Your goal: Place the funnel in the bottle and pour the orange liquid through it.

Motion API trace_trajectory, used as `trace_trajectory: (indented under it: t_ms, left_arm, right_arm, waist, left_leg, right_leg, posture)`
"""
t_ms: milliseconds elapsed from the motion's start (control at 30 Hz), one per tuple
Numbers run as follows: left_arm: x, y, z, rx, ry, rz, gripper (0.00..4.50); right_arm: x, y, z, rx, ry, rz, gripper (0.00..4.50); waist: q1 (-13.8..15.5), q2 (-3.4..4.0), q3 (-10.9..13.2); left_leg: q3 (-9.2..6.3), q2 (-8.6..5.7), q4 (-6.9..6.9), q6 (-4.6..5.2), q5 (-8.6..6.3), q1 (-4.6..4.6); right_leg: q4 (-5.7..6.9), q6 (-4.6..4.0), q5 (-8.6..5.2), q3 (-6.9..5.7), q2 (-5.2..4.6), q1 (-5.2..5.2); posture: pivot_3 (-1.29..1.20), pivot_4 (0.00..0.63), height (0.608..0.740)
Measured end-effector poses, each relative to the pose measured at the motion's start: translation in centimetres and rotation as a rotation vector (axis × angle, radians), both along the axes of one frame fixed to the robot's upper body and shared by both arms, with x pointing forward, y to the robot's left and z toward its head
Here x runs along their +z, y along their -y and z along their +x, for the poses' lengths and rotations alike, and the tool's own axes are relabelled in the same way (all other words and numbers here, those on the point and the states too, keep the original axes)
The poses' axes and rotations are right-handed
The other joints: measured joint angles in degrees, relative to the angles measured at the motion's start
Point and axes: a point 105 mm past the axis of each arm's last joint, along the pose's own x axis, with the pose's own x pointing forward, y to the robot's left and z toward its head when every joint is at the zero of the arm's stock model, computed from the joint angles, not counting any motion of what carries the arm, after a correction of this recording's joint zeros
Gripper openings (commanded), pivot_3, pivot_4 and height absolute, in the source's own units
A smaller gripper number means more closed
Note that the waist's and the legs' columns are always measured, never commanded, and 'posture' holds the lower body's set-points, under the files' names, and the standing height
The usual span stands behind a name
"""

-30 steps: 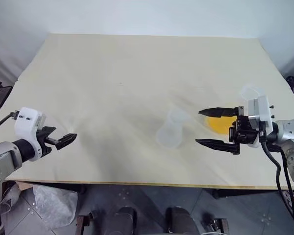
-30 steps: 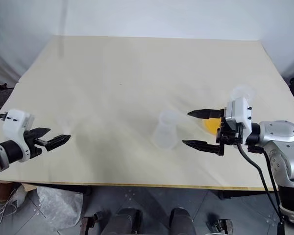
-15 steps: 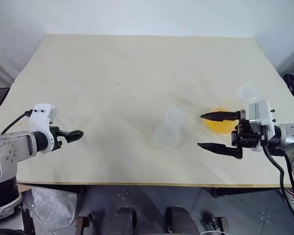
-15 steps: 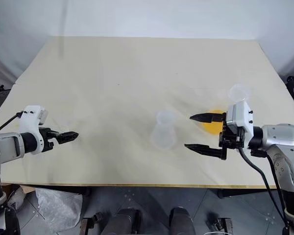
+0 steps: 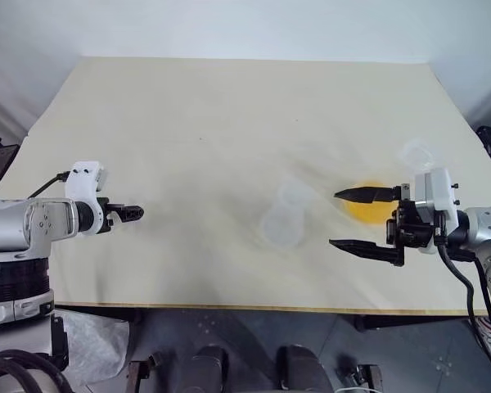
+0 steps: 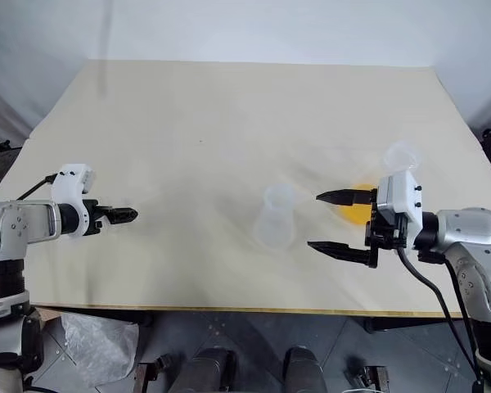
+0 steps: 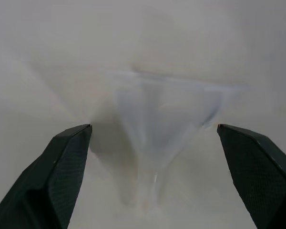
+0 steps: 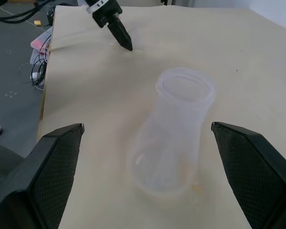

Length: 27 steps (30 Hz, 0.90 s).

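1. The wide pale beige wooden table (image 5: 229, 115) carries everything.
2. The right gripper (image 5: 353, 219), two black fingers on a white housing, hangs above the table's right side with its jaws spread wide and nothing between them. It points toward the bottle.
3. The left gripper (image 5: 133, 214) is over the table's left edge, its jaws parted and empty. In the left wrist view the fingers (image 7: 62, 167) stand either side of the funnel without touching it.
4. The clear, slightly cloudy conical plastic bottle (image 5: 283, 218) stands upright near the table's middle, just beside the right gripper's tips.
5. The bright orange liquid (image 5: 368, 209) shows as a round patch behind the right gripper's fingers.
6. The small clear plastic funnel (image 7: 162, 124) stands rim-up just ahead of the left gripper.
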Motion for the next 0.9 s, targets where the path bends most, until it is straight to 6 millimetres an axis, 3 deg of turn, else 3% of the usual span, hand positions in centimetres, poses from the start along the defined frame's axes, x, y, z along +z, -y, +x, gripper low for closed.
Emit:
trace_trajectory:
  t_ms: [233, 333, 733, 900]
  left_arm:
    - [0.0, -0.1, -0.5, -0.033, -0.087, 0.048, 4.48]
    - [0.0, -0.3, -0.7, -0.029, -0.103, 0.052, 3.91]
    - [-0.1, -1.3, -0.7, 0.020, -0.116, 0.047, 0.19]
    - [0.0, -1.1, -0.6, 0.002, -0.102, 0.033, 0.19]
  right_arm:
    - [-0.3, 0.0, -0.1, -0.008, -0.006, -0.003, 4.50]
    - [-0.3, 0.0, -0.1, -0.012, -0.006, -0.002, 4.50]
    - [-0.2, 0.1, 0.1, -0.030, 0.021, -0.008, 4.50]
    - [0.0, 0.3, 0.5, -0.044, 0.037, -0.016, 4.50]
  waist:
    - [-0.42, 0.00, 0.00]
    - [-0.56, 0.00, 0.00]
    - [-0.41, 0.00, 0.00]
    - [-0.43, 0.00, 0.00]
  left_leg:
    - [0.00, 0.01, -0.02, 0.00, 0.00, 0.01]
    - [0.02, 0.01, -0.02, 0.00, 0.00, 0.02]
    - [0.01, 0.00, 0.00, 0.00, 0.00, 0.01]
    - [0.01, 0.00, 0.01, 0.00, 0.00, 0.01]
  right_leg:
    - [0.05, 0.00, 0.00, 0.02, 0.02, -0.02]
    - [0.04, 0.00, 0.00, 0.02, 0.02, -0.02]
    - [0.06, 0.00, 0.00, 0.01, 0.01, -0.02]
    - [0.07, 0.00, 0.00, 0.01, 0.01, -0.02]
  posture:
    - [0.00, 0.150, 0.740]
    - [0.00, 0.150, 0.740]
    - [0.00, 0.150, 0.740]
    - [0.00, 0.150, 0.740]
